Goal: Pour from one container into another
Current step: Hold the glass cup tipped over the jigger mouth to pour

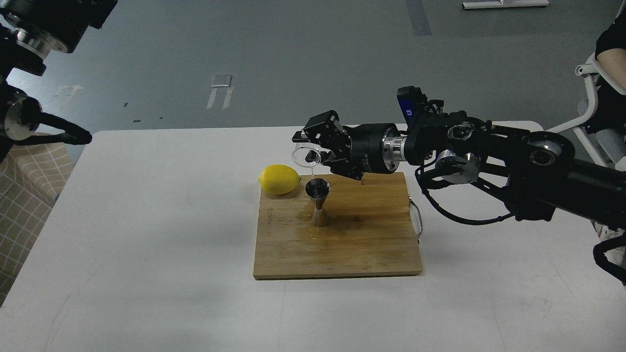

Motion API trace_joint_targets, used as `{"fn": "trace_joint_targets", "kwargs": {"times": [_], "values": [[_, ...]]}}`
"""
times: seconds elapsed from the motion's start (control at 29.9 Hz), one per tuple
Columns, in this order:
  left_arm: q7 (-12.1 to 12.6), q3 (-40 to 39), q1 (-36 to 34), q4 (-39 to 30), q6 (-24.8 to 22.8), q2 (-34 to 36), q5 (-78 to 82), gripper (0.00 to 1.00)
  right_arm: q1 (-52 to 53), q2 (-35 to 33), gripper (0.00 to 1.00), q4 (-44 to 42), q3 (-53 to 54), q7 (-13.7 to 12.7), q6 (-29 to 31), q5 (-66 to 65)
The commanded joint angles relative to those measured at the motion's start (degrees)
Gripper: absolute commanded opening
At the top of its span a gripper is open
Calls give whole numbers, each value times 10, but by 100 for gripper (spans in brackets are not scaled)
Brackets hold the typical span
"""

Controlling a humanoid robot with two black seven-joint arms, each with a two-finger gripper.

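The clear glass tumbler (304, 156) hangs tipped on its side, mouth tipped down toward the front, just above and left of the steel jigger (318, 196). My right gripper (311, 146) is shut on the tumbler, reaching in from the right. The jigger stands upright on the wooden board (367, 244), larger cone up, with a wet patch around its base. I can make out a thin trickle of liquid falling into the jigger. My left arm (29, 122) stays far off at the upper left edge, and its fingers cannot be told apart.
A yellow lemon (279, 179) lies at the board's far left corner, close to the jigger. The board has a metal handle (416, 220) on its right side. The white table (146, 234) surrounds it. A person's chair (594, 93) is at far right.
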Motion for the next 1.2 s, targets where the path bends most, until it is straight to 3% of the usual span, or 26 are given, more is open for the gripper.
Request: {"fn": "trace_joint_targets", "kwargs": {"times": [0.0, 1.17], "values": [[0, 0, 0, 0, 0, 0, 0, 97, 0, 0, 42, 0, -1, 0, 1, -4], [0, -6, 0, 0, -1, 1, 0, 97, 4, -5, 42, -2, -11, 1, 4, -5]]}}
